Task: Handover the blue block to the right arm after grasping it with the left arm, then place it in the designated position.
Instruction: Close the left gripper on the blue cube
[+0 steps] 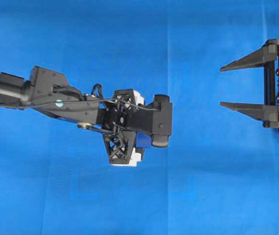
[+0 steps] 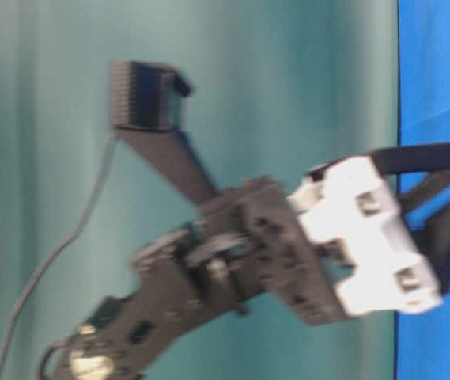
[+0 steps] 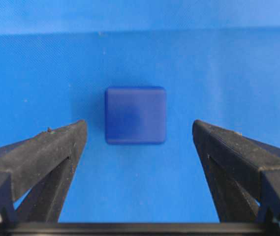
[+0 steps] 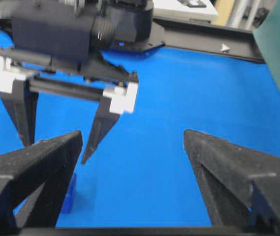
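Note:
The blue block (image 3: pixel 135 115), a small dark-blue cube, lies on the bright blue cloth. My left gripper (image 3: pixel 139 124) hangs straight above it, open, with one black finger on either side and clear of it. From overhead the left gripper (image 1: pixel 133 128) points down and covers most of the block (image 1: pixel 142 141). My right gripper (image 1: pixel 221 86) waits at the right edge, open and empty, with its fingers pointing left. In the right wrist view the left gripper shows beyond my right gripper's left finger. The block (image 4: pixel 68 194) shows there, half hidden behind my near finger.
The blue cloth (image 1: pixel 188 186) covers the whole work surface. A black rail (image 4: pixel 213 42) runs along the far side behind the left arm. A teal backdrop (image 2: pixel 248 95) stands beside the cloth in the table-level view, where the left arm's white brackets (image 2: pixel 367 237) look blurred.

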Controlling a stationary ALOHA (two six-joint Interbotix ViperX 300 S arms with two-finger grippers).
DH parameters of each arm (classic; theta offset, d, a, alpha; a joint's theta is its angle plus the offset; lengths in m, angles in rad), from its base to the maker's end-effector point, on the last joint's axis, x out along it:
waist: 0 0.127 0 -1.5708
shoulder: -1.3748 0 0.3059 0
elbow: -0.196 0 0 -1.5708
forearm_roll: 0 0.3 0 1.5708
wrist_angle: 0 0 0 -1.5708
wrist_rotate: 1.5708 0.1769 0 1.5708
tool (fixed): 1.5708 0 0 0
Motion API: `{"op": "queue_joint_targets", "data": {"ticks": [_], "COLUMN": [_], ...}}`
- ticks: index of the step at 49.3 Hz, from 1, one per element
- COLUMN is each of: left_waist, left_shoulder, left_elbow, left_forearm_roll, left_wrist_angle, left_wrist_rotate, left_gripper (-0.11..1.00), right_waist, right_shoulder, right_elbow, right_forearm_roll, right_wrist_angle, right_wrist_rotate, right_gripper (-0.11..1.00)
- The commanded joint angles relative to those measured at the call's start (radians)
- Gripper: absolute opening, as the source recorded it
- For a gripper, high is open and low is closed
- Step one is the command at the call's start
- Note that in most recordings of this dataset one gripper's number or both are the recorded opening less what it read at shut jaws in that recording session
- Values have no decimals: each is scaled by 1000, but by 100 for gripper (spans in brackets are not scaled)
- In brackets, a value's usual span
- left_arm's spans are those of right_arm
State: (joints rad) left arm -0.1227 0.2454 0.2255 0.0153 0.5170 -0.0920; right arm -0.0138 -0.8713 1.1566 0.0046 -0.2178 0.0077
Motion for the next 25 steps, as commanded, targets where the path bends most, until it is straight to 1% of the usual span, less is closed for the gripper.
{"op": "queue_joint_targets", "data": {"ticks": [1,6,25], "left_waist": [-2,-2,-2], "left_shoulder": [3,34,129], "left_elbow": [-3,5,8], "left_forearm_roll": [2,3,2], "left_wrist_angle": [-38,-72,-133], "left_wrist_rotate": [2,0,-3], "left_gripper": [92,92,92], "right_waist": [-2,-2,-2], "right_shoulder": [11,14,18], "right_elbow": [-20,-20,-18], "right_forearm_roll": [5,3,3], "right_wrist_angle": [-8,-8,-8], "right_wrist_rotate": [2,2,2], "right_gripper": [98,98,98]}}
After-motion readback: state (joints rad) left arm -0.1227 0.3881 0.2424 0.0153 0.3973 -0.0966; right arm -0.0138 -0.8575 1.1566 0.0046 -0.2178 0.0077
